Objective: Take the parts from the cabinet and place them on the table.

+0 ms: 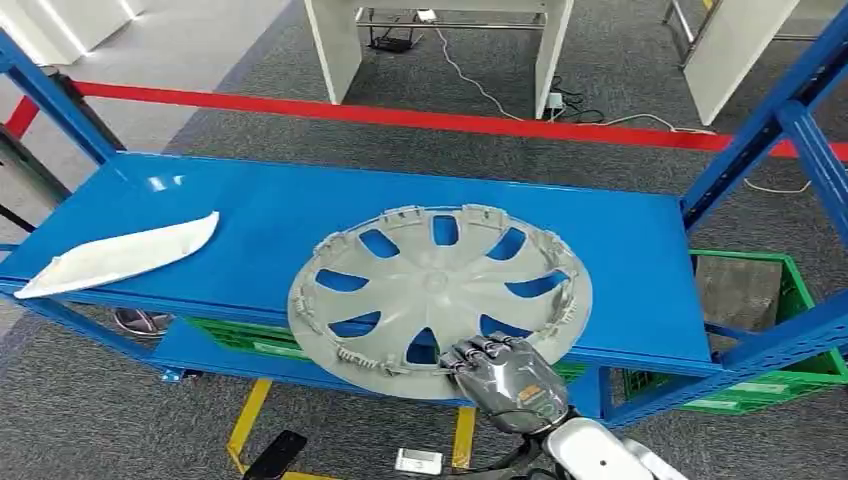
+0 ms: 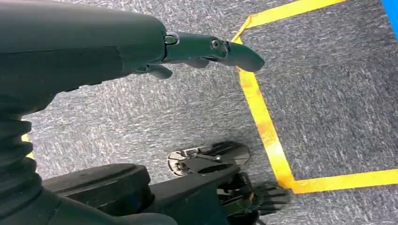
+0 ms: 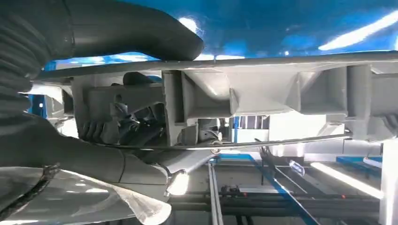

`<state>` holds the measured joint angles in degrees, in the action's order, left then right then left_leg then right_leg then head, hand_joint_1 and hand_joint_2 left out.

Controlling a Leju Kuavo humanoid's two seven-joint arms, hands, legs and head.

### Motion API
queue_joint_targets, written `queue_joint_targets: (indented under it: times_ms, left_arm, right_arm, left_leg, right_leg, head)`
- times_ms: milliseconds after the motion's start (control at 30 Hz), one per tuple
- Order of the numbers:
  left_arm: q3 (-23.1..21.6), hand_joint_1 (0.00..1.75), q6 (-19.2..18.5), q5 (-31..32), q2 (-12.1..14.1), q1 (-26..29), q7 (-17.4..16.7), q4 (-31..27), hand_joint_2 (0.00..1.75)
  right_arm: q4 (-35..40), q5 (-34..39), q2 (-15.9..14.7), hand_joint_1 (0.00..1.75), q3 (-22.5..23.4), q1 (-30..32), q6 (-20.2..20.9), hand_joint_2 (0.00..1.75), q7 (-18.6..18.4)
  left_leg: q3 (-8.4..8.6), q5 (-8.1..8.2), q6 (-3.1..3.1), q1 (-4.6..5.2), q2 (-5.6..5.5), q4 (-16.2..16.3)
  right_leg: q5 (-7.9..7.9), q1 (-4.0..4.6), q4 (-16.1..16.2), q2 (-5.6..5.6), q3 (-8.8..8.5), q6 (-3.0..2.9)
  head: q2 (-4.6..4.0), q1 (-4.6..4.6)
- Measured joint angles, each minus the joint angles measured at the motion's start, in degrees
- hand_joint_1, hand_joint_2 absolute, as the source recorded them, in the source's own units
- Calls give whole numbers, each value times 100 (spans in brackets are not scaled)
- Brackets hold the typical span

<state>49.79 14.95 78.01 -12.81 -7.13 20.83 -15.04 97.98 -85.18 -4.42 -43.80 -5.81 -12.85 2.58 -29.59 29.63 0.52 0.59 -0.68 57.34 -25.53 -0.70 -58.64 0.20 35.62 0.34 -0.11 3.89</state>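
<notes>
Gripping: right hand [image 1: 503, 373] clasps the wheel cover's [image 1: 440, 296] near rim; left hand [image 2: 206, 51] hangs empty, fingers apart
Cover: grey, spoked, overhanging the shelf's near edge
Surface: blue shelf [image 1: 620, 250]; white part [image 1: 120, 255] far left
Room: grey carpet [image 1: 230, 110], red tape [image 1: 400, 115]

The right hand [image 1: 497, 368] hides part of the wheel cover's [image 1: 440, 295] near rim.
</notes>
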Motion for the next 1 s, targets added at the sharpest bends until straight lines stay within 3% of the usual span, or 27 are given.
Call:
queue_joint_targets:
  times_ms: [100,133,167,267,300,333,367,433,467,500,600,667,767,800,833,867,933,967,1000]
  left_arm:
    - [0,0,4,0,0,-2,0,0,175]
    - [0,0,4,0,-11,-2,0,-2,175]
    - [0,0,9,0,-13,-6,2,-2,175]
    - [0,0,11,0,-20,-4,2,-2,175]
    - [0,0,11,0,-20,-1,2,-2,175]
    - [0,0,11,0,-20,2,2,-2,175]
    - [0,0,2,0,-20,4,2,0,175]
    - [0,0,-7,0,-22,2,2,-2,175]
    - [0,0,-2,2,-20,3,2,-2,175]
    - [0,0,7,7,-22,-16,0,0,175]
    - [0,0,24,13,-26,-5,-9,0,175]
    - [0,0,26,15,-24,-9,-13,0,175]
    - [0,0,26,15,-24,-14,-13,0,175]
    - [0,0,26,15,-22,-10,-13,-2,175]
    - [0,0,26,15,-22,-5,-15,0,175]
    - [0,0,24,15,-22,-5,-15,0,175]
    - [0,0,24,15,-20,-12,-15,-2,175]
    - [0,0,24,15,-20,-21,-15,-2,175]
    - [0,0,24,15,-20,-34,-15,0,175]
  right_arm:
    - [2,0,13,166,0,-1,0,175,0]
    - [9,0,17,166,0,5,0,175,0]
    - [15,2,17,166,0,6,-2,175,0]
    - [17,0,17,166,-2,2,-4,175,2]
    - [15,0,17,166,0,6,-4,175,0]
    - [15,0,17,166,0,13,-2,175,0]
    - [13,0,17,166,0,15,-2,175,-2]
    - [15,2,17,166,0,2,-4,175,-2]
    - [13,2,17,166,0,-6,-4,175,2]
    - [15,2,20,166,-2,-1,-4,175,4]
    - [22,4,18,166,-2,1,-7,175,0]
    - [24,2,20,166,0,-8,-7,175,-26]
    - [22,2,20,166,0,-5,-7,175,-33]
    - [22,2,20,166,0,-2,-7,175,-33]
    - [22,2,20,166,0,3,-7,175,-33]
    - [22,2,20,166,0,5,-7,175,-33]
    - [22,2,20,166,0,3,-7,175,-33]
    - [22,2,20,166,0,2,-7,175,-33]
    - [24,2,22,166,0,1,-7,175,-33]
  left_leg:
    - [1,-39,71,5,0,-39]
    - [70,-107,107,-73,14,-153]
    - [94,-127,135,-65,23,-191]
    - [92,-130,152,-71,28,-189]
    - [90,-132,149,-72,29,-179]
    - [97,-128,143,-80,28,-174]
    - [100,-116,128,-92,24,-159]
    - [107,-50,49,-130,5,-88]
    - [91,1,1,-132,2,-52]
    - [35,27,-42,-107,2,-5]
    - [31,14,-88,-107,-4,32]
    - [-20,209,-168,-117,10,161]
    - [-506,913,-209,-118,15,1387]
    - [-632,1026,-211,-118,15,1719]
    - [-647,995,-206,-118,15,1806]
    - [-548,822,-194,-118,15,1642]
    - [-35,302,-153,-117,15,680]
    - [238,160,-126,-117,15,187]
    - [352,245,-122,-85,12,-32]
  right_leg:
    - [39,-4,45,1,-27,74]
    - [-10,-4,23,3,40,87]
    - [-124,13,-107,-3,72,103]
    - [-718,-12,-1383,-5,641,151]
    - [-793,-19,-1692,-9,796,168]
    - [-702,-29,-1720,-12,819,184]
    - [-495,-42,-1479,-13,703,196]
    - [5,-70,-532,-26,243,213]
    - [-61,-63,-214,-20,68,216]
    - [-54,-26,-173,15,-37,162]
    - [-121,-27,-159,19,-7,38]
    - [-101,-68,-117,6,0,-29]
    - [-70,-50,-116,-24,53,-102]
    - [-56,-41,-116,-33,73,-119]
    - [-37,-37,-116,-38,89,-119]
    - [-16,-35,-117,-41,111,-114]
    - [33,-35,-117,-40,139,-90]
    - [56,-35,-117,-40,144,-69]
    - [94,-13,-116,-40,163,-24]
  head:
    - [0,2]
    - [0,2]
    - [0,-26]
    - [0,-33]
    - [0,-33]
    - [0,-35]
    - [0,-31]
    - [0,-33]
    - [0,-37]
    - [0,-70]
    - [0,-39]
    - [0,-31]
    - [0,-2]
    - [0,0]
    - [0,-2]
    - [0,0]
    - [0,0]
    - [0,2]
    - [0,-2]
